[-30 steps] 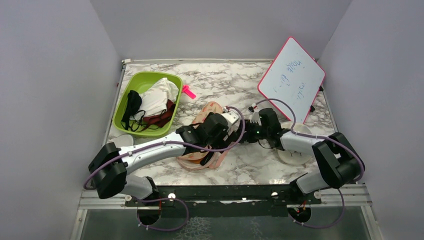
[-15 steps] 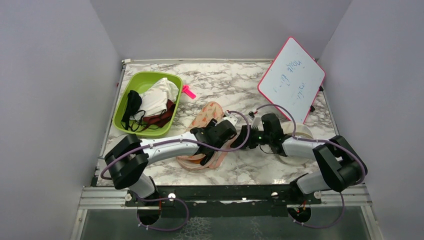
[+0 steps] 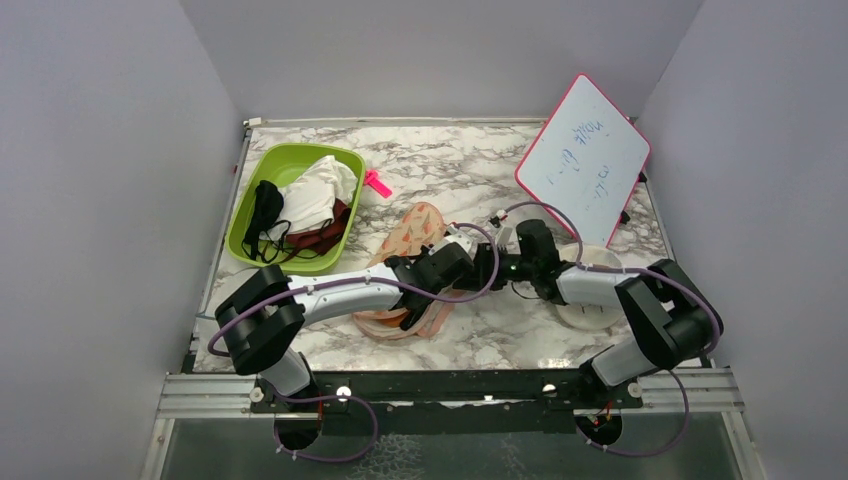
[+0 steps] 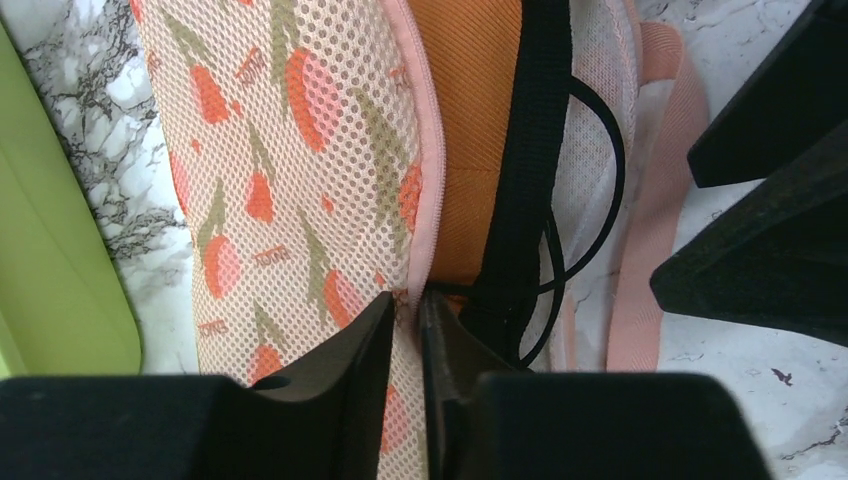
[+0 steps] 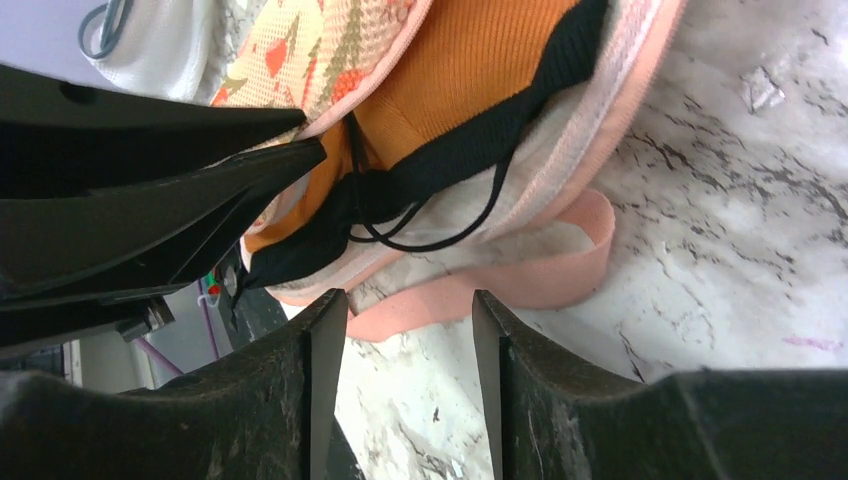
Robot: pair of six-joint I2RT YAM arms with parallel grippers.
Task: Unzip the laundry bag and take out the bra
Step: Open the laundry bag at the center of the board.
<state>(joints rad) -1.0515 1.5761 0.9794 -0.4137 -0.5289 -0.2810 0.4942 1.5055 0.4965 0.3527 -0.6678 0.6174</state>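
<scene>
The laundry bag (image 3: 412, 232) lies mid-table, peach mesh with carrot marks (image 4: 290, 150) and a pink zipper edge. Its mouth gapes, and the orange bra (image 4: 465, 120) shows inside with a black strap (image 4: 535, 150) across it. My left gripper (image 4: 408, 305) is shut on the pink zipper edge of the upper flap, and it sits at the bag's right side in the top view (image 3: 455, 262). My right gripper (image 5: 410, 305) stands open just short of the bag's pink loop strap (image 5: 520, 280), with nothing between its fingers. The bra (image 5: 460, 90) lies beyond that loop.
A green bin (image 3: 240, 225) with white, dark maroon and black garments stands at the back left. A pink clip (image 3: 376, 183) lies beside it. A whiteboard (image 3: 583, 160) leans at the back right. A round white pouch (image 3: 590, 315) lies under the right arm.
My left jaws have closed from wide open onto the bag's zipper edge. The right jaws have narrowed somewhat, and that gripper has edged left toward the bag.
</scene>
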